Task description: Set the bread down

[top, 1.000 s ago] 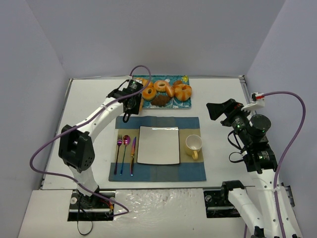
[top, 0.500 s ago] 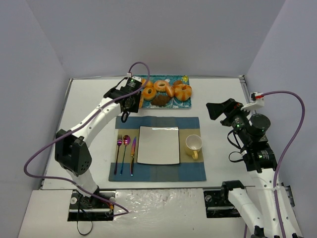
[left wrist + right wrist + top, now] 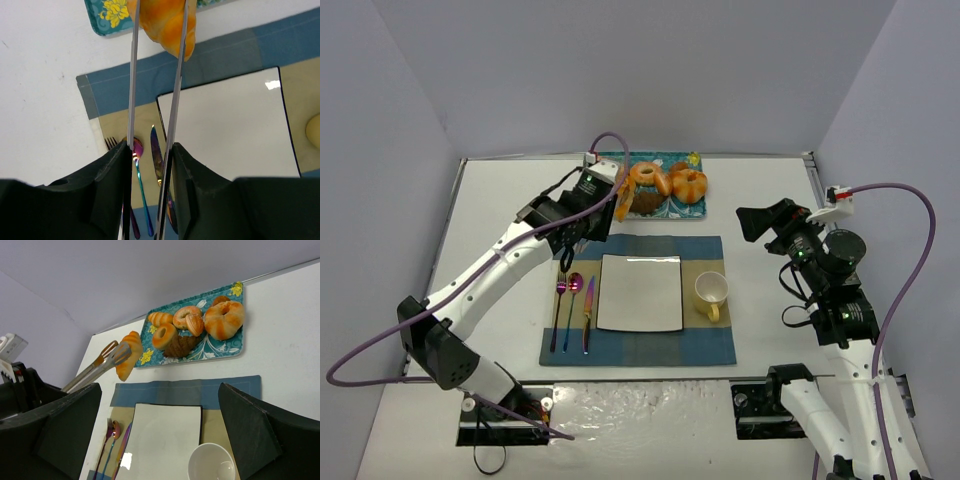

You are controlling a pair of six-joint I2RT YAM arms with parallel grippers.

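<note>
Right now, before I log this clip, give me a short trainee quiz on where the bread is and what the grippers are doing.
1. True or false: the bread lies on the white plate.
2. What pinches the bread? A) chopsticks B) tongs C) a spatula
3. Fill in: the right gripper is ____.
Key: 1 false: it hangs in the air near the tray, in tongs held by the left gripper. 2 B. 3 open.
</note>
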